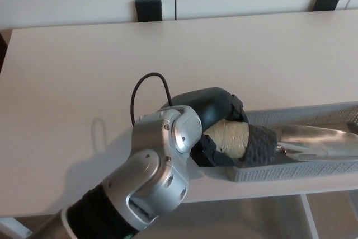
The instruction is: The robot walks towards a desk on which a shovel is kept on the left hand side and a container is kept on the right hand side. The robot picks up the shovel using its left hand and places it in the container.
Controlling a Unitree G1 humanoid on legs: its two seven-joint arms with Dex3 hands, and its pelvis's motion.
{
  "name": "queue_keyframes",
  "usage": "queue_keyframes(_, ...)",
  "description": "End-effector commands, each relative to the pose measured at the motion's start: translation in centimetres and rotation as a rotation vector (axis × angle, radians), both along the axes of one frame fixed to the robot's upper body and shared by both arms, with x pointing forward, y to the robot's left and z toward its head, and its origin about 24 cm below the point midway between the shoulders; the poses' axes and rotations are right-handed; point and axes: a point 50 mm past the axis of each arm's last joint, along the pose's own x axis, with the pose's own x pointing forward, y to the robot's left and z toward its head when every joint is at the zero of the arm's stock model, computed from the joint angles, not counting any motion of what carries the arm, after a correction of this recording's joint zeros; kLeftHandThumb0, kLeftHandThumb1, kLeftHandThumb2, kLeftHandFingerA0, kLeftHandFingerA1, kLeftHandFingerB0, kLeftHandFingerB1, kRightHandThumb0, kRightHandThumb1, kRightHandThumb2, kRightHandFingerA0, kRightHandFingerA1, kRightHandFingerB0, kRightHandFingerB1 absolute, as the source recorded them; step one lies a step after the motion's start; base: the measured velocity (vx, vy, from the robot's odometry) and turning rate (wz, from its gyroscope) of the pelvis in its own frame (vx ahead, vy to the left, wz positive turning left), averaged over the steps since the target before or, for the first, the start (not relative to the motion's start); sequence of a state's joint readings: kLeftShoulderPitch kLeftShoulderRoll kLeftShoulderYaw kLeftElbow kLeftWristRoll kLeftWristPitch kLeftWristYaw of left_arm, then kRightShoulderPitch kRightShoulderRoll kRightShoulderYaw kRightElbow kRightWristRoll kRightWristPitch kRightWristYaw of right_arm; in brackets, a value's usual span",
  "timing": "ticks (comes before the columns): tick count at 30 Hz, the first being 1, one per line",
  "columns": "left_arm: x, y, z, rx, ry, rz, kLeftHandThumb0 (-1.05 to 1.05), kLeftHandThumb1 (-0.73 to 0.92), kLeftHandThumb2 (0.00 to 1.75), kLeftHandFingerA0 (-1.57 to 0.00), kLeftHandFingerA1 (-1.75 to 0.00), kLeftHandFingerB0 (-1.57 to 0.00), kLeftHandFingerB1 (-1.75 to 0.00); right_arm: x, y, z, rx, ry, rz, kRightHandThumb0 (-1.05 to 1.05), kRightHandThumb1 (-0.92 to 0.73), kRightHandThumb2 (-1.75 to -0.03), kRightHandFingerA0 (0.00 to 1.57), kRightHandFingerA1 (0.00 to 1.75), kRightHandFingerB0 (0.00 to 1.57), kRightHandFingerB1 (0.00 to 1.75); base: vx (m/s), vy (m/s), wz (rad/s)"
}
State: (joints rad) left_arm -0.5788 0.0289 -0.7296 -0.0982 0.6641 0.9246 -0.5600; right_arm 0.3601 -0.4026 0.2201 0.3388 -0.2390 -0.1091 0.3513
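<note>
The shovel has a tan taped handle [230,137], a dark textured collar [260,146] and a shiny metal blade [316,141]. Its blade lies inside the grey mesh container [291,170] at the desk's right front. My left hand [212,121] is shut on the shovel's handle, which rests over the container's left end. The silver left wrist and forearm [156,177] come in from the lower left. My right hand does not show.
The pale desk top [112,71] stretches to the left and back. Two black cabinet handles show behind its far edge. The desk's front edge runs just below the container.
</note>
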Motion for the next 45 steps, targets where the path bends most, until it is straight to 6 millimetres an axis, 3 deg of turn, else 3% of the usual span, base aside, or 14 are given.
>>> queue_keyframes(1,0.2,0.2,0.0,-0.004,-0.01,0.045,-0.22,0.75,0.62,-1.09,-0.86,-0.49,-0.44,-0.2,-0.5,0.2,-0.018,0.005,0.012,-0.43,-0.68,-0.6,0.64,0.52,0.46,0.4,0.0,0.0,0.0)
queue_keyframes(6,0.1,0.5,0.3,-0.053,-0.038,0.047,-0.18,0.73,0.61,-1.05,-1.08,-0.61,-0.58,0.0,-0.4,0.2,-0.018,-0.002,0.019,-0.44,-0.69,-0.6,0.64,0.52,0.46,0.4,0.0,0.0,0.0)
queue_keyframes(9,0.2,0.8,0.3,-0.076,-0.017,0.093,-0.19,0.74,0.62,-0.87,-1.24,-0.44,-0.52,-0.2,-0.4,0.2,-0.025,0.002,0.028,-0.44,-0.69,-0.6,0.63,0.51,0.46,0.4,0.0,0.0,0.0)
queue_keyframes(12,0.7,1.2,0.5,-0.068,-0.033,0.092,-0.19,0.74,0.61,-0.95,-0.86,-0.42,-0.46,-0.3,-0.5,0.2,-0.031,0.011,0.023,-0.44,-0.69,-0.6,0.65,0.52,0.46,0.4,0.0,0.0,0.0)
queue_keyframes(19,1.2,1.6,0.7,-0.052,-0.038,0.103,-0.21,0.71,0.63,-0.96,-0.84,-0.38,-0.46,-0.2,-0.4,0.0,-0.033,0.012,0.03,-0.49,-0.56,-0.85,0.56,0.61,0.4,0.52,0.0,0.0,0.0)
queue_keyframes(21,1.2,1.5,0.6,-0.038,-0.044,0.102,-0.18,0.69,0.6,-1.0,-0.83,-0.3,-0.42,-0.3,-0.4,0.1,-0.032,0.013,0.028,-0.49,-0.56,-0.85,0.55,0.61,0.4,0.52,0.0,0.0,0.0)
queue_keyframes(22,1.1,1.4,0.6,-0.041,-0.043,0.104,-0.16,0.69,0.6,-1.01,-0.85,-0.31,-0.41,-0.2,-0.3,0.1,-0.03,0.011,0.029,-0.44,-0.68,-0.6,0.62,0.51,0.46,0.4,0.0,0.0,0.0)
queue_keyframes(30,0.5,1.2,0.4,-0.121,-0.014,0.132,-0.2,0.77,0.62,-0.89,-0.82,-0.34,-0.42,-0.2,-0.4,0.2,-0.031,0.007,0.031,-0.44,-0.68,-0.6,0.63,0.52,0.46,0.4,0.0,0.0,0.0)
queue_keyframes(34,0.4,0.6,0.4,-0.105,-0.034,0.109,-0.21,0.71,0.61,-0.94,-1.3,-0.5,-0.45,0.0,-0.4,0.3,-0.032,0.0,0.036,-0.49,-0.56,-0.85,0.55,0.61,0.4,0.52,0.0,0.0,0.0)
queue_keyframes(38,0.5,-0.3,0.2,-0.086,0.013,0.124,-0.21,0.69,0.6,-1.1,-1.08,-0.36,-0.38,-0.2,-0.4,0.4,-0.022,0.006,0.04,-0.49,-0.56,-0.85,0.55,0.62,0.4,0.52,0.0,0.0,0.0)
queue_keyframes(39,0.5,-0.6,0.2,-0.082,0.03,0.127,-0.25,0.69,0.6,-1.11,-0.97,-0.39,-0.37,-0.2,-0.4,0.3,-0.024,0.006,0.04,-0.44,-0.69,-0.6,0.63,0.53,0.45,0.4,0.0,0.0,0.0)
queue_keyframes(40,0.4,-0.9,0.1,-0.097,0.027,0.107,-0.35,0.65,0.63,-0.92,-0.62,-0.41,-0.38,-0.2,-0.4,0.3,-0.028,0.007,0.043,-0.44,-0.69,-0.6,0.63,0.52,0.46,0.4,0.0,0.0,0.0)
queue_keyframes(44,-0.4,-2.0,0.4,-0.101,-0.004,0.033,-0.85,0.54,0.83,-0.43,-0.51,-0.09,-0.35,0.0,-0.4,0.3,-0.027,0.005,0.051,-0.45,-0.69,-0.6,0.64,0.54,0.45,0.4,0.0,0.0,0.0)
queue_keyframes(45,-0.7,-2.2,0.5,-0.098,0.0,0.02,-0.38,0.26,0.9,-0.04,-0.5,0.0,-0.48,0.0,-0.4,0.4,-0.022,0.003,0.052,-0.45,-0.69,-0.6,0.64,0.54,0.45,0.41,0.0,0.0,0.0)
